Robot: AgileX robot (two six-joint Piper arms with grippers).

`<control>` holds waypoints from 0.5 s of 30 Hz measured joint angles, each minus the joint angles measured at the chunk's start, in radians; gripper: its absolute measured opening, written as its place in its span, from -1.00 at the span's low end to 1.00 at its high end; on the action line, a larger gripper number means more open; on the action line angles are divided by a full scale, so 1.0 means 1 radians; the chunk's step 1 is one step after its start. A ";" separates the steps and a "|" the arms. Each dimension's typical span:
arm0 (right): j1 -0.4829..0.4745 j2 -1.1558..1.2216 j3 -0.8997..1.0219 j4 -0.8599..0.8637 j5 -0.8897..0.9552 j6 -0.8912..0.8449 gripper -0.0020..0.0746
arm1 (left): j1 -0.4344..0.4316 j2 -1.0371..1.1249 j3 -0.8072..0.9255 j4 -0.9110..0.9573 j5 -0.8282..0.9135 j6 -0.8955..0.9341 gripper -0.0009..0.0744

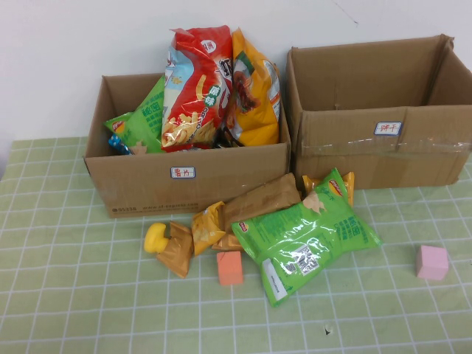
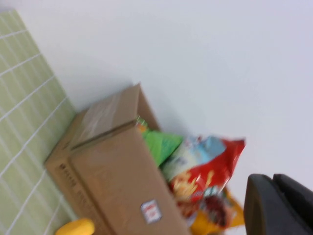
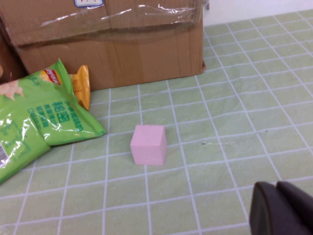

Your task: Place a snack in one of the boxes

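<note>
A green tablecloth [image 1: 88, 310] with a white grid covers the table, and a plain white wall [image 1: 88, 37] rises right behind it. The wider box [image 1: 188, 181] serves as the landmark. It stands at the back of the cloth, its rear toward the wall, a small white label on its front. Inside it stand a red snack bag [image 1: 193, 88] and an orange snack bag [image 1: 254, 92], both leaning upright above the rim, with a green bag [image 1: 144, 118] tucked in the corner to their left.

Just beside this box, on its right, stands the narrower box [image 1: 376, 147], with clear tape across its front and its own white label; no contents show inside it.

In front of the wider box, touching its lower front, lies a heap of snacks: a large green chip bag [image 1: 306, 240] flat on the cloth, brown packets [image 1: 262, 200] half under it, and a small yellow packet [image 1: 209, 225]. A yellow toy [image 1: 155, 237] sits at the heap's left end, and an orange cube [image 1: 229, 268] rests just in front of the heap. A pink cube [image 1: 431, 262] lies well apart to the right, in front of the narrower box.

The left gripper [image 2: 279, 205] hangs to the wider box's left, at about rim height; the right gripper [image 3: 281, 208] hovers well above the cloth near the pink cube. Only a dark edge of each shows, but both are pressed together.
</note>
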 joint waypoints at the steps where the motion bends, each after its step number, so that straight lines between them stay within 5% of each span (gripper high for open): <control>1: 0.000 0.000 0.000 0.000 0.000 0.000 -0.95 | 0.000 0.000 0.000 -0.015 -0.017 -0.001 -0.98; 8: 0.000 0.000 0.000 0.000 0.000 0.000 -0.95 | 0.000 0.000 0.000 -0.015 -0.045 0.084 -0.98; 15: 0.000 0.000 0.000 0.000 0.000 0.000 -0.95 | 0.000 0.093 -0.061 -0.009 0.076 0.370 -0.98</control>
